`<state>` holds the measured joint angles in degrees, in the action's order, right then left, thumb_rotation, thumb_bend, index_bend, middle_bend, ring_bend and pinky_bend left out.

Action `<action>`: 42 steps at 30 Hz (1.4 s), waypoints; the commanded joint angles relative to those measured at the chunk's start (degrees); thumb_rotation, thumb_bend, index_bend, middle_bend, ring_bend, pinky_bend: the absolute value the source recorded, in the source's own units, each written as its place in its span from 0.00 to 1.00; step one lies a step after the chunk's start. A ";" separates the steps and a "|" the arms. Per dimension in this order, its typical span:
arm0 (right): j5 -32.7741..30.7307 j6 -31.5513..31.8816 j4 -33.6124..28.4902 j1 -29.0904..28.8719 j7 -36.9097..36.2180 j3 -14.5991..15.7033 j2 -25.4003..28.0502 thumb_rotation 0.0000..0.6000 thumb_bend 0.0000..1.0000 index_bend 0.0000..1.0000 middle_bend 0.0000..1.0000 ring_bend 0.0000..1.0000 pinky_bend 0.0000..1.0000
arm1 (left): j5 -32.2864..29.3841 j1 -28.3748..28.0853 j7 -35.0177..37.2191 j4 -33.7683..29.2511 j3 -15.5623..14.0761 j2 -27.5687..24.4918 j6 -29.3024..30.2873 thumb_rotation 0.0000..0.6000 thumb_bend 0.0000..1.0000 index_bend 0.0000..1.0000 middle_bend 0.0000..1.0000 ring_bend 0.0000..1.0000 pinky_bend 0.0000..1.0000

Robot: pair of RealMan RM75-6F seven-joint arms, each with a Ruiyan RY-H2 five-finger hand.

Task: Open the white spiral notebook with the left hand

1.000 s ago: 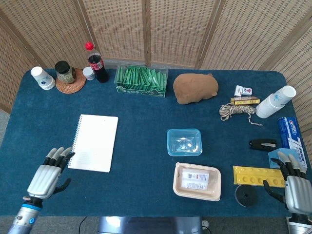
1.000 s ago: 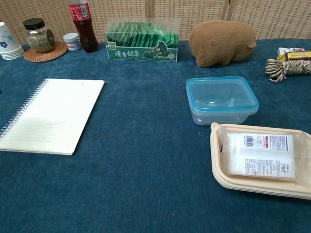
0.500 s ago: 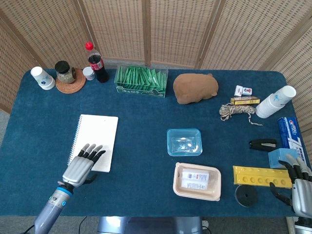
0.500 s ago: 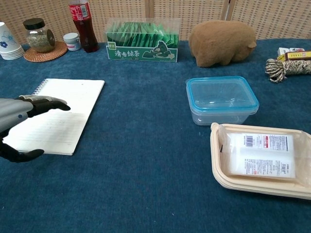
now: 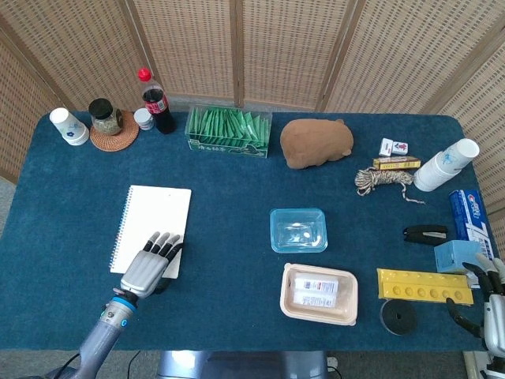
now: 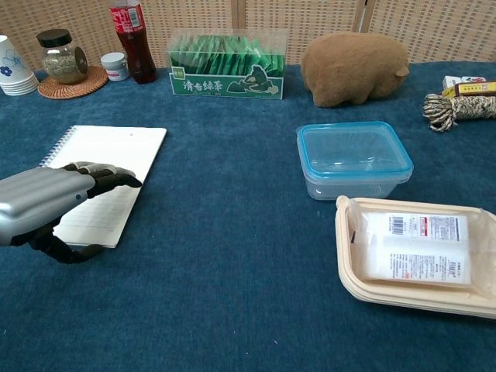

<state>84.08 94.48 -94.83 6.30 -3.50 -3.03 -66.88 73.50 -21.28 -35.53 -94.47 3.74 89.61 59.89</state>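
Blue felt-like cloth covers the counter (image 5: 237, 197), backed by woven rattan screens. At about 9 o'clock on it lies the white spiral notebook (image 5: 154, 221), a flat rectangle, closed, its long axis running from 12 to 6 o'clock with the wire coil along its 9 o'clock edge. On its 5 o'clock corner rests the metallic left hand (image 5: 150, 267), dark fingers (image 6: 108, 178) spread and empty. Right hand (image 5: 493, 304) sits at the 4 o'clock edge, fingers apart. A clear blue-rimmed plastic box (image 5: 298, 230) stands near the centre.

White spiral notebook (image 5: 152, 228) closed, flat on table's left.
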 commanded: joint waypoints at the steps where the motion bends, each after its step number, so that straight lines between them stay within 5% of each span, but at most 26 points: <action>1: -0.09 0.37 0.17 0.30 -0.27 -0.10 0.12 1.00 0.31 0.22 0.15 0.04 0.12 | -0.63 -0.58 -0.36 0.24 -0.04 0.65 0.04 1.00 0.31 0.20 0.07 0.00 0.00; 22: -0.21 1.35 1.00 1.54 -1.38 -0.49 0.38 1.00 0.31 0.22 0.15 0.04 0.12 | 0.48 -1.46 0.87 4.33 -0.14 5.05 5.66 1.00 0.31 0.19 0.10 0.00 0.00; 42: 0.53 2.60 0.42 2.18 -0.84 -1.00 1.01 1.00 0.31 0.22 0.15 0.04 0.12 | 8.91 2.67 17.07 13.05 0.80 9.30 19.81 1.00 0.34 0.17 0.12 0.00 0.00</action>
<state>84.56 97.00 -94.40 8.43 -4.32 -3.99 -65.92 81.27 -19.71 -20.46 -82.50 4.31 98.46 77.50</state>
